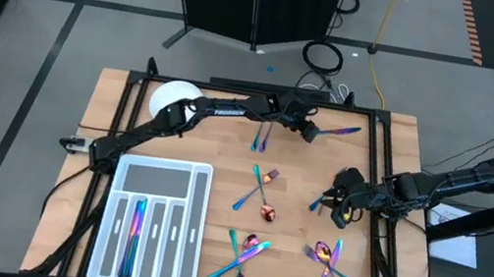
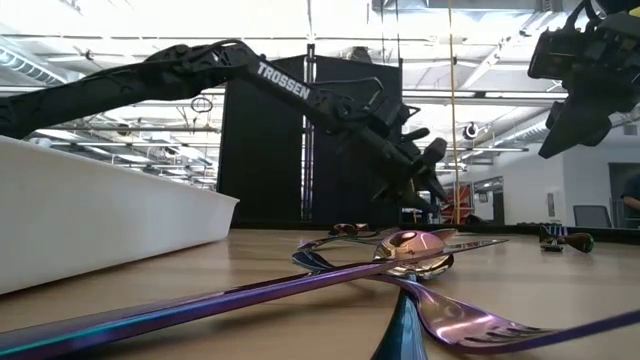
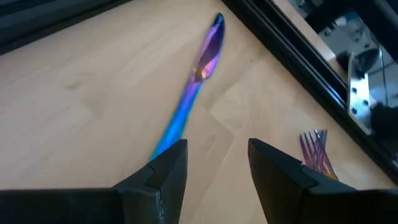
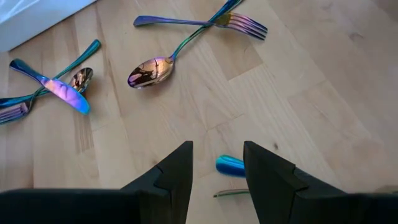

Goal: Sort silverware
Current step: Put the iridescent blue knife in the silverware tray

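Iridescent rainbow silverware: thin, stiff, light, slick metal lying flat on the wooden tabletop, best pinched mid-handle across the narrow width. Left gripper, fingers spread and empty, has a blue-purple knife just ahead of its tips. Right gripper, fingers spread and empty, hovers over a blue utensil handle. High view shows the translucent white compartment tray well away; wrist views show tip alignment.
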Robot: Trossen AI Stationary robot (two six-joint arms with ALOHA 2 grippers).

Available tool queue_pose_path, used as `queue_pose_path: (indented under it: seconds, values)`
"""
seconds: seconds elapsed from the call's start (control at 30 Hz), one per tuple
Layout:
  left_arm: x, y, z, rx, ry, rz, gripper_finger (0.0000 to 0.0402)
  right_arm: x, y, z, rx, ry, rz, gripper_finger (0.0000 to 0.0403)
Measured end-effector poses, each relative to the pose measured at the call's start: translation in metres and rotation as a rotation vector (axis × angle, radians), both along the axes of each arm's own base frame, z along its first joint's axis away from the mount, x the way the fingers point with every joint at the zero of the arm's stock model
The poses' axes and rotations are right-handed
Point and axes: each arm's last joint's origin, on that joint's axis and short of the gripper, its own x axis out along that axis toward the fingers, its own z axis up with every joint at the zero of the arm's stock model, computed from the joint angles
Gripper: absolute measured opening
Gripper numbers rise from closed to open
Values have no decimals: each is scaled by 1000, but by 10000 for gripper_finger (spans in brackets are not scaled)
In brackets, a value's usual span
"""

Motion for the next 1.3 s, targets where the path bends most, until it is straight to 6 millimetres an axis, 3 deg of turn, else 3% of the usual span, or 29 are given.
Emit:
queue_pose_path:
  seconds: [0.5, 0.7, 0.8, 0.9, 1.07, 1.2, 1.3]
  values:
    - [-4, 0, -5, -176, 50, 191, 93, 0, 0, 0, 16, -1, -16, 130]
    - [-8, 2, -9, -185, 94, 188, 25, 0, 0, 0, 20, -6, -24, 130]
    - [-4, -3, -5, -185, 58, 94, 5, 3, -2, 3, -49, -58, -82, 129]
    - [-4, -11, 13, -123, 34, 2, 6, 4, -10, 12, -151, -105, -217, 119]
    - [-16, -18, 66, 42, 34, -57, 8, 5, -30, 40, -214, -124, -342, 73]
    - [-31, -15, 81, 91, 128, -92, 8, -3, -55, 63, -283, -71, -471, 17]
    - [-41, -14, 94, 132, 158, -128, 8, -7, -74, 73, -289, -30, -524, 5]
